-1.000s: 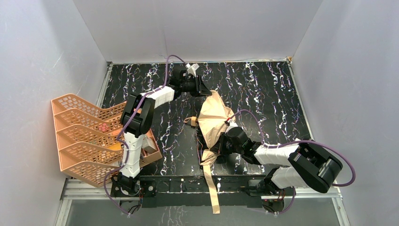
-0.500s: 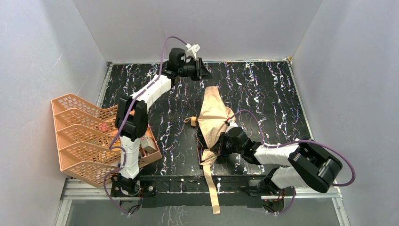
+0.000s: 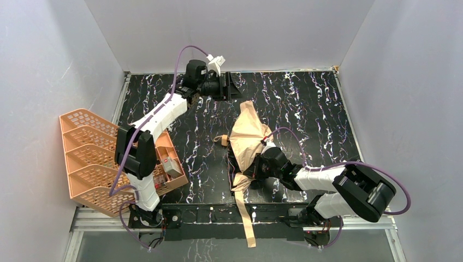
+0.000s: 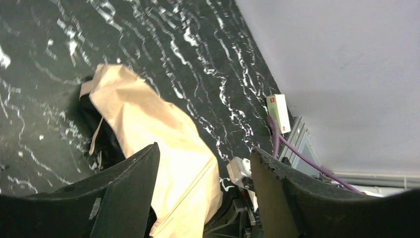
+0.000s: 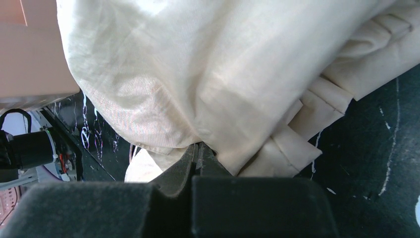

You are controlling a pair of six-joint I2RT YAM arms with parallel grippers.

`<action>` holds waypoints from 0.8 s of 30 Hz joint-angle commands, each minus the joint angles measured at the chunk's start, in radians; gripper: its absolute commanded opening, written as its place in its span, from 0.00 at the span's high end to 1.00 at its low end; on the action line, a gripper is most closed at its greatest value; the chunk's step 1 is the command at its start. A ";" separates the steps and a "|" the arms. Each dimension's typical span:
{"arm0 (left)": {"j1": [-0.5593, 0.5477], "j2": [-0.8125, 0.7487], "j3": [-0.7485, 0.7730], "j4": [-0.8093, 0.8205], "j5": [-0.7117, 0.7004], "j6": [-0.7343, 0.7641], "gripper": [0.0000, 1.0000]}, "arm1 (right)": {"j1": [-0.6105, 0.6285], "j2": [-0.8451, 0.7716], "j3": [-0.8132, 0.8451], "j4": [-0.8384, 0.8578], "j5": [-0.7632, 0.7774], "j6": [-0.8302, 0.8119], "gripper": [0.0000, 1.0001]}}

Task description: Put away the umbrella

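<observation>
The umbrella point(image 3: 248, 131) lies collapsed on the black marbled table, tan canopy up. Its small handle point(image 3: 223, 140) points left and its tan strap point(image 3: 245, 218) trails over the near edge. My left gripper point(image 3: 232, 86) hovers open above the back of the table, behind the canopy's far tip and apart from it. In the left wrist view the umbrella point(image 4: 148, 119) lies below the gripper point(image 4: 204, 148), with nothing between the fingers. My right gripper point(image 3: 252, 169) is at the canopy's near side. Its jaws point(image 5: 200, 145) are pressed together, tips tucked into a fold of the umbrella point(image 5: 198, 74).
An orange mesh tray rack point(image 3: 93, 158) stands at the left edge with a small box point(image 3: 170, 166) inside its right end. White walls close in the back and both sides. Purple cables run along both arms.
My left gripper has lifted away from the canopy's far tip, swung back and left, and opened. The right arm and the umbrella have stayed put.
</observation>
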 commanded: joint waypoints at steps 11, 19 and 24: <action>0.001 0.091 -0.219 0.192 0.062 -0.080 0.05 | 0.000 0.031 -0.005 -0.135 0.030 -0.036 1.00; -0.004 0.150 -0.251 0.361 0.182 -0.188 0.08 | 0.001 0.036 -0.009 -0.130 0.029 -0.033 1.00; -0.009 0.185 -0.246 0.455 0.223 -0.258 0.13 | 0.001 0.036 -0.013 -0.127 0.028 -0.033 1.00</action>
